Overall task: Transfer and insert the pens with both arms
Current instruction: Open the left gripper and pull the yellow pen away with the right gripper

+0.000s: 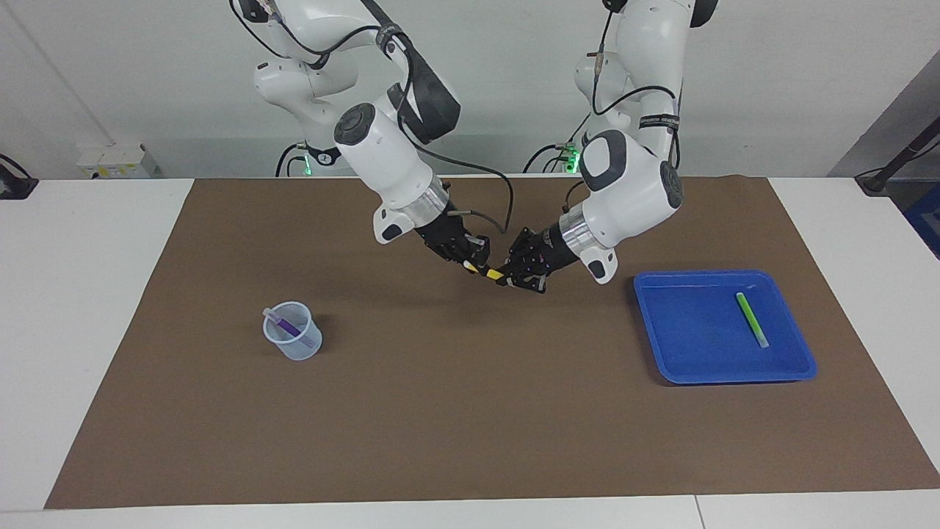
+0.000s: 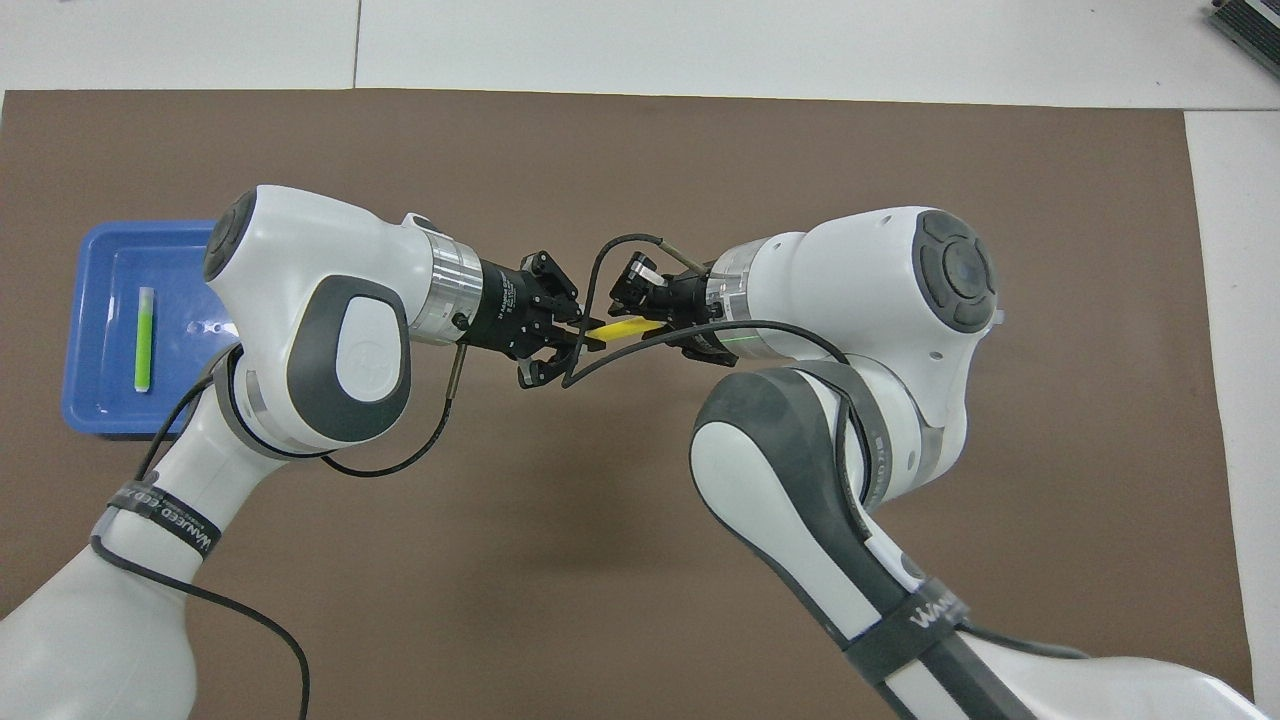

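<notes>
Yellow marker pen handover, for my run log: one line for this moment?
phase: handover | yellow marker pen: midair over brown mat | left gripper: shut on pen | right gripper: closing on pen

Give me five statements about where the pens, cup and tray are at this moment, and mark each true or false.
1. The yellow pen is held in the air between the left gripper and the right gripper. True.
2. The purple pen lies in the blue tray. False: it stands in the clear cup.
3. The green pen lies in the blue tray. True.
4. The clear cup is toward the left arm's end of the table. False: toward the right arm's end.
5. The left gripper's jaws are wide open. False: they are shut on the yellow pen.
</notes>
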Controlling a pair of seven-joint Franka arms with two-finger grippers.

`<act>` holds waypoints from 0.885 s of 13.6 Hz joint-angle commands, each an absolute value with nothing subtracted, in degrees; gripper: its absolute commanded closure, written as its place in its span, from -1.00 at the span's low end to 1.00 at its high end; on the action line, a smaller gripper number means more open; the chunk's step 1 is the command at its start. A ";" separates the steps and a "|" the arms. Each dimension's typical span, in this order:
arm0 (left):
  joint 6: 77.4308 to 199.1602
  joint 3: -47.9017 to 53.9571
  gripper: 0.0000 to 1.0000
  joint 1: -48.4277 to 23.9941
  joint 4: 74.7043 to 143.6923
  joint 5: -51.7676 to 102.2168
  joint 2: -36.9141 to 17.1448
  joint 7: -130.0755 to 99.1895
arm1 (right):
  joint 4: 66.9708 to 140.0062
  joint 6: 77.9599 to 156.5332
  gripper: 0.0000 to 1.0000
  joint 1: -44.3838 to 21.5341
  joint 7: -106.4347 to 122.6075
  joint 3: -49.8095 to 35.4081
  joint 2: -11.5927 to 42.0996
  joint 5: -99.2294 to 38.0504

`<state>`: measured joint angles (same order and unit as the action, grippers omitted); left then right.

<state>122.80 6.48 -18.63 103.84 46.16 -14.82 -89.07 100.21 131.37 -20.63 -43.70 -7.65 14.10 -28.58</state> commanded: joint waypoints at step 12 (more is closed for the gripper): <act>121.12 5.28 -1.00 -18.46 108.79 46.06 -10.56 -88.25 | 98.97 117.88 1.00 -13.63 -24.29 -7.21 10.99 -19.89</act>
